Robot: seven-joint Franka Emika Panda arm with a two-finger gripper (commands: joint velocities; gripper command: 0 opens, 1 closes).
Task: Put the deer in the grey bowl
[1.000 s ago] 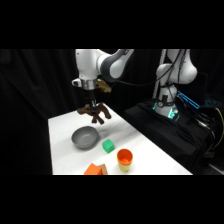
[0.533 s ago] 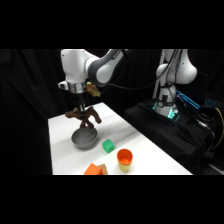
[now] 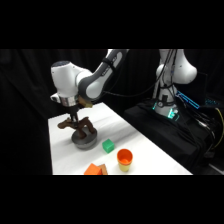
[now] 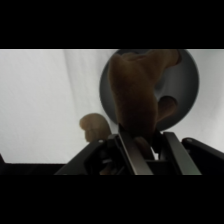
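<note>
Gripper (image 3: pixel 74 118) is hanging directly over the grey bowl (image 3: pixel 84 142), its fingers (image 4: pixel 131 150) pinching the deer (image 4: pixel 134 92) between them. In the wrist view the deer's brown body is rising toward twelve o'clock from the fingertips, covering much of the bowl's dark interior. In the side view the deer's legs are dangling just above the bowl's rim, near a green block (image 3: pixel 108 146) at the bowl's four o'clock.
</note>
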